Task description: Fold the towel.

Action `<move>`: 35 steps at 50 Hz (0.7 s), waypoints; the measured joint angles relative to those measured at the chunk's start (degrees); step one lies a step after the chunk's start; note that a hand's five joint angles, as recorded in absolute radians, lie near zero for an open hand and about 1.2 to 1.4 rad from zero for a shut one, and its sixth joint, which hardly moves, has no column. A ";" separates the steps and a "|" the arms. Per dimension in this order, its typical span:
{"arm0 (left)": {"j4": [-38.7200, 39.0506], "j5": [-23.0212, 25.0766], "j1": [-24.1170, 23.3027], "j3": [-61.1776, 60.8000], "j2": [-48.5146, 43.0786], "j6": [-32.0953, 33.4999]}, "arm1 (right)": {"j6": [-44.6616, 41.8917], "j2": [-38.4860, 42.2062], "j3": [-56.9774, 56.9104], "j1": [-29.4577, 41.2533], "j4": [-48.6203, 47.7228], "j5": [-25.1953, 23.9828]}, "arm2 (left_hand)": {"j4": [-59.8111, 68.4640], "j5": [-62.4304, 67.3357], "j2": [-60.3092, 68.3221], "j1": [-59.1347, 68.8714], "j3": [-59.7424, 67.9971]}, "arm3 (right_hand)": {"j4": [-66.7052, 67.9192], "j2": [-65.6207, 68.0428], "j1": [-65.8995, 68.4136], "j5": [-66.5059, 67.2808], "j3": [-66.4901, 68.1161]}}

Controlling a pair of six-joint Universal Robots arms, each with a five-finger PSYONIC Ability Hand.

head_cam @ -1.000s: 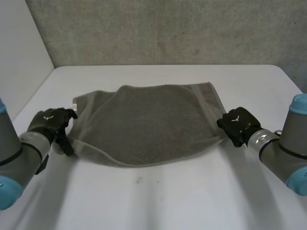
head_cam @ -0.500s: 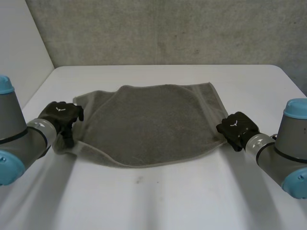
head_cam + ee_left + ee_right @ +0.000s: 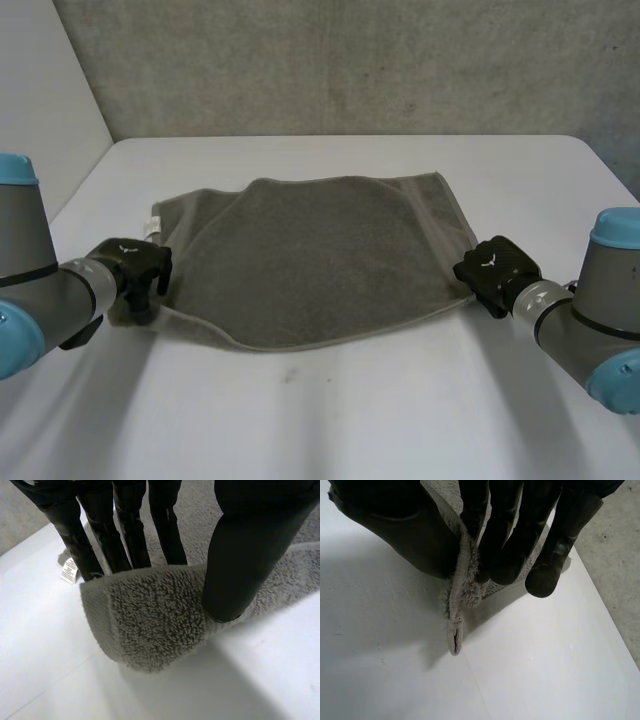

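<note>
A grey towel [image 3: 310, 255] lies spread on the white table [image 3: 350, 410], its near left corner turned up. My left hand [image 3: 135, 268] is at the towel's near left corner. In the left wrist view the thumb [image 3: 245, 555] presses on the rolled corner [image 3: 150, 625] and the fingers [image 3: 125, 530] stand behind it, the cloth between them not yet pinched. My right hand [image 3: 495, 268] is at the near right corner. There the fingers [image 3: 505, 540] and thumb pinch a narrow strip of towel [image 3: 462, 592] that hangs down to the table.
A small white label [image 3: 155, 225] sticks out at the towel's far left corner, also seen beside the left fingers as a tag [image 3: 68, 571]. A grey wall runs behind the table. Bare tabletop lies in front of the towel.
The left hand has moved in and down onto the near left corner, and its fingers have begun to close on the cloth. The right hand has stayed on its corner.
</note>
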 measured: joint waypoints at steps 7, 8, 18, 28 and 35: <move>0.43 -0.05 0.01 -2.15 0.50 0.02 | 0.15 -0.64 -0.22 -0.16 0.42 0.23 | 19.69 19.63 19.65 19.35 19.61 | 0.00 0.00 0.00 0.00 0.00; 0.53 -0.10 0.03 -2.66 0.73 0.01 | 0.19 -1.10 -0.23 -0.18 0.66 0.32 | 21.73 21.35 21.71 21.06 21.64 | 0.00 0.00 0.00 0.00 0.00; 1.16 -0.43 0.11 -9.99 8.82 -0.16 | -0.37 -11.03 1.44 -1.08 7.87 0.26 | 25.54 24.62 25.56 23.47 25.48 | 0.00 0.00 0.00 0.00 0.00; 1.45 0.88 -0.29 -23.61 24.77 0.57 | -13.64 -23.41 9.01 -8.77 23.97 -3.25 | 25.68 24.72 25.67 23.50 25.60 | 0.00 0.00 0.00 0.00 0.00; 0.08 4.39 0.25 -31.41 35.48 6.57 | -26.23 -30.91 14.26 -15.18 34.54 -6.34 | 25.70 24.72 25.69 23.74 25.64 | 0.00 0.00 0.00 0.25 0.00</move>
